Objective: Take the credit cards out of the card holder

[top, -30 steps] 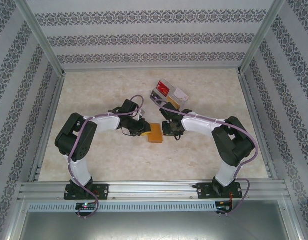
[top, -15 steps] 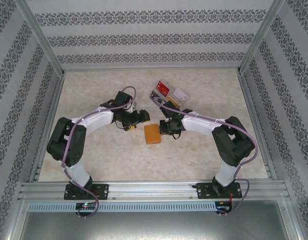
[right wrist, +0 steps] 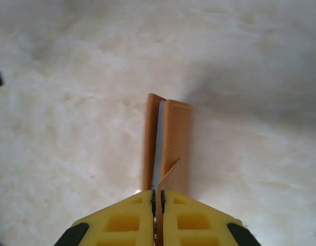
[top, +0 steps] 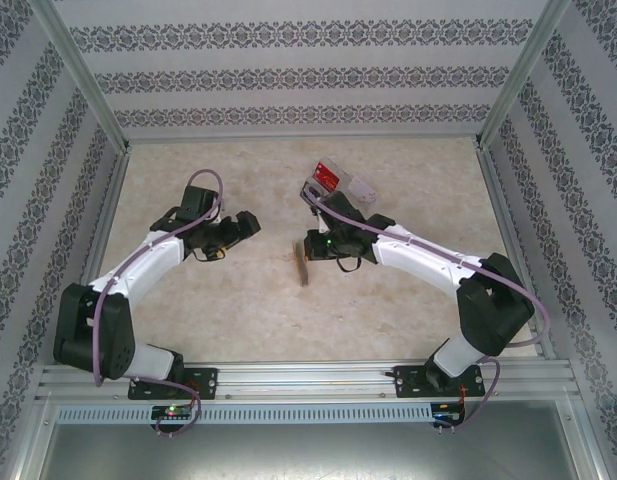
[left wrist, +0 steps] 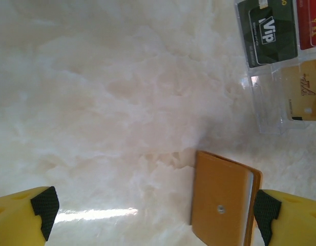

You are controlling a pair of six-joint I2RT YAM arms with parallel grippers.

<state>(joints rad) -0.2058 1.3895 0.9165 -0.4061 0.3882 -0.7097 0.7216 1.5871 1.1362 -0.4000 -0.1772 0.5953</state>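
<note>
I see the card holder (right wrist: 168,138) orange-tan with a grey-blue inside, on a cream marbled table (left wrist: 96,102). My right gripper (right wrist: 158,197) is yellow, black-padded. The walls (top: 288,75) carry grey damask bands on white.

1. Left arm (top: 148,258) and right arm (top: 428,262) — white link shells set between bulky black joint housings.
2. Each arm stands on a black base plate (top: 173,382).
3. A lilac cable (top: 200,182) runs along each arm, looping free near the wrist.
4. Left gripper (left wrist: 155,207): bright yellow fingers (left wrist: 14,220) tipped with black pads (left wrist: 45,205).
5. Right gripper (right wrist: 158,197): yellow fingers with rectangular moulded recesses — black patches at the outer corners.
</note>
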